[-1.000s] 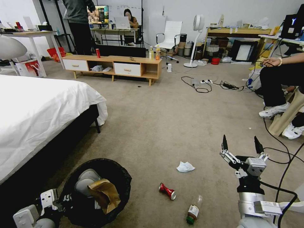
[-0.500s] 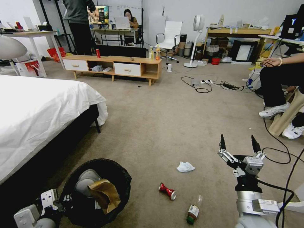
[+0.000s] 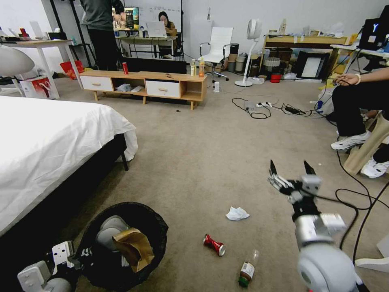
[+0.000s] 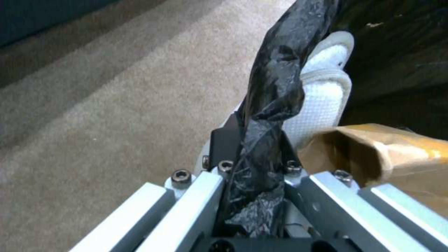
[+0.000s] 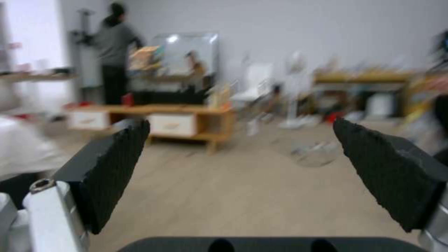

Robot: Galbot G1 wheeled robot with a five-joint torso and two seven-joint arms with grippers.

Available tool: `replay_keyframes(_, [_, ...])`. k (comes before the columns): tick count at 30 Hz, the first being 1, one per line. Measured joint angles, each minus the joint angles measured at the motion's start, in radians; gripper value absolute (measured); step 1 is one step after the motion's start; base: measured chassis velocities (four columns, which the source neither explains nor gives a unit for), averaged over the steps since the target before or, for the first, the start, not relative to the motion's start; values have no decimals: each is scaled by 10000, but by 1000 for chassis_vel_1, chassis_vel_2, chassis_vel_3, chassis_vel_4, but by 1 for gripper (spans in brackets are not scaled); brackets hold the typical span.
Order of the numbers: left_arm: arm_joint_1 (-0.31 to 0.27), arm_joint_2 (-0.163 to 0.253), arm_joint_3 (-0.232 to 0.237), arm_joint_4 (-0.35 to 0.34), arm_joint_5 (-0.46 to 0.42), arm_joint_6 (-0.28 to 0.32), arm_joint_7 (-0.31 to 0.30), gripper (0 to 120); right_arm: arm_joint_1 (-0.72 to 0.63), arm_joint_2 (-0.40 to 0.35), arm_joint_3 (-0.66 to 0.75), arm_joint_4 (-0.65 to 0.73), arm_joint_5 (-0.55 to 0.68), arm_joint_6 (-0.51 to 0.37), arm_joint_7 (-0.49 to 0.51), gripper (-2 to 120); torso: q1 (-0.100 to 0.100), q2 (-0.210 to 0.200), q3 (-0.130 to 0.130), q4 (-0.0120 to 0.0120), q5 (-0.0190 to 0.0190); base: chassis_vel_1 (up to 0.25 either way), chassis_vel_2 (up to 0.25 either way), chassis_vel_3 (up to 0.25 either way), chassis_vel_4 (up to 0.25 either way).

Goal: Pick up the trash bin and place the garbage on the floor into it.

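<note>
The trash bin (image 3: 152,227), lined with a black bag, stands low at the left of the head view. Inside it are a brown paper bag (image 3: 133,247) and a white object. My left gripper (image 3: 75,256) is shut on the bin's rim; in the left wrist view the black bag rim (image 4: 271,87) runs between its fingers, beside the paper bag (image 4: 387,150). On the floor (image 3: 194,162) lie a white tissue (image 3: 237,213), a crushed red can (image 3: 214,245) and a green-capped bottle (image 3: 247,269). My right gripper (image 3: 291,168) hangs open above the carpet, right of the tissue, its pads (image 5: 117,168) wide apart.
A bed (image 3: 48,138) with white sheets fills the left side. A low wooden cabinet (image 3: 142,85) stands at the back. Black cables (image 3: 356,198) trail over the carpet at the right, near a seated person's legs (image 3: 356,109).
My right gripper has risen and swung forward and to the left, still open. The left gripper and the bin have not moved.
</note>
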State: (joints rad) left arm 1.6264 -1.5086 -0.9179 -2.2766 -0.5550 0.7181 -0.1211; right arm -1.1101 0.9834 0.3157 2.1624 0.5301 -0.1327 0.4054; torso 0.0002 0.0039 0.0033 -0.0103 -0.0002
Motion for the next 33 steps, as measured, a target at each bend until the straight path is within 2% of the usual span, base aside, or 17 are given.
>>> replay_keyframes(1, [-10, -12, 10, 2, 17, 0, -2, 2, 296, -200, -322, 5, 541, -255, 27, 100, 0, 0, 0, 0, 1, 0, 0, 0, 0])
replay_keyframes(5, [-77, -17, 57, 81, 61, 1, -5, 2, 713, -543, -968, -26, 1230, -784, 152, 100, 0, 0, -1, -6, 1, 0, 0, 0, 0])
replay_keyframes(7, [-247, 7, 179, 261, 87, 38, -8, 2, 1099, -818, -1796, -134, 2146, -1579, 721, 100, 0, 0, 0, -6, 1, 0, 0, 0, 0])
replay_keyframes(11, [-347, 42, 255, 437, 112, 42, -9, 2, 1414, -899, -2466, -335, 2941, -2247, 1185, 100, 0, 0, 0, -10, 1, 0, 0, 0, 0])
replay_keyframes(12, [-376, 60, 286, 515, 126, 46, -9, 2, 1650, -911, -2910, -489, 3478, -2767, 1436, 100, 0, 0, 0, -6, 2, 0, 0, 0, 0])
replay_keyframes(14, [-402, 70, 306, 560, 132, 52, -10, 2, 1786, -911, -3178, -588, 3774, -2992, 1540, 100, 0, 0, 0, -3, 0, 0, 0, 0, 0])
replay_keyframes(16, [-492, 104, 338, 695, 134, 67, -9, 2, 2349, -875, -4102, -862, 4865, -3893, 1915, 100, 0, 0, 0, -7, 2, 0, 0, 0, 0])
replay_keyframes(17, [-492, 104, 338, 695, 134, 67, -9, 2, 2349, -875, -4102, -862, 4865, -3893, 1915, 100, 0, 0, 0, -7, 2, 0, 0, 0, 0])
replay_keyframes(19, [-538, 149, 359, 800, 134, 70, -2, 2, 2821, -849, -4757, -1151, 5688, -4630, 2021, 100, 0, 0, 0, -2, 1, 0, 0, 0, 0])
replay_keyframes(22, [-592, 211, 385, 910, 122, 71, 12, 2, 3288, -834, -5402, -1744, 6051, -5140, 2090, 100, 0, 0, -1, -8, -1, 0, 0, 0, 0])
replay_keyframes(26, [-568, 237, 355, 936, 101, 70, 53, 2, 3741, -740, -5868, -2458, 6075, -5575, 2098, 100, 0, 0, 0, -3, 0, 0, 0, 0, 0])
replay_keyframes(29, [-534, 250, 301, 973, 98, 61, 84, 2, 3902, -652, -5996, -2938, 5889, -6011, 1933, 100, 0, 0, 0, -4, 3, 0, 0, 0, 0])
replay_keyframes(33, [-519, 255, 271, 990, 93, 39, 115, 2, 4218, -668, -6629, -3568, 5402, -6120, 1495, 100, 0, 0, -1, -5, 2, 0, 0, 0, 0])
